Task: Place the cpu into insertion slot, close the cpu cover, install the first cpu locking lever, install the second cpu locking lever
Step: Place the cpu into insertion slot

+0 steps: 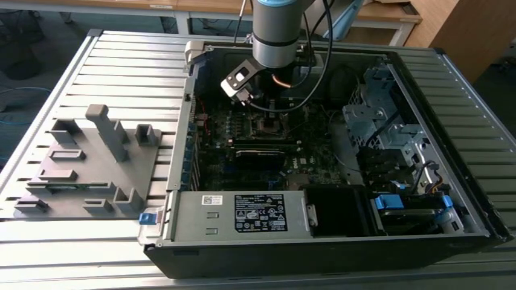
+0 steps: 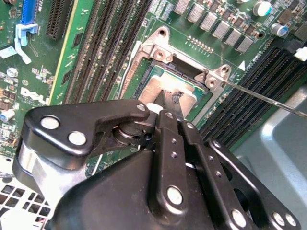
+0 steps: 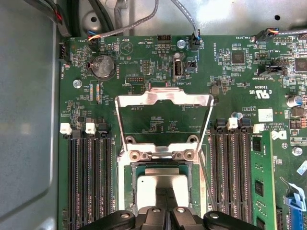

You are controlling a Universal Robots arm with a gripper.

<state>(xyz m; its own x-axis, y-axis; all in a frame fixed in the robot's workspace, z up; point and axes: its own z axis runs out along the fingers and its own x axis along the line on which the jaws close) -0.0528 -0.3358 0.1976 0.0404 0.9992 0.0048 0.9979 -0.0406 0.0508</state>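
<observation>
The cpu (image 3: 160, 184) (image 2: 156, 86), a flat silvery square, lies inside the insertion slot (image 3: 128, 189) (image 2: 144, 79) on the green motherboard. The cpu cover (image 3: 165, 97) is a silver frame that stands swung open behind the slot on its hinge. A thin wire locking lever (image 3: 207, 179) (image 2: 268, 98) sticks out free at one side of the slot. My gripper (image 3: 166, 207) (image 2: 170, 103) (image 1: 274, 112) hangs straight over the slot. Its two black fingers are shut together, with their tips at the middle of the cpu's top.
Rows of black memory slots (image 3: 88, 177) (image 3: 230, 172) flank the socket. The open case's walls, a drive cage (image 1: 379, 121), cables and the labelled power supply (image 1: 258, 211) ring the board. A grey fixture plate (image 1: 81, 163) lies on the slatted table at the exterior view's left.
</observation>
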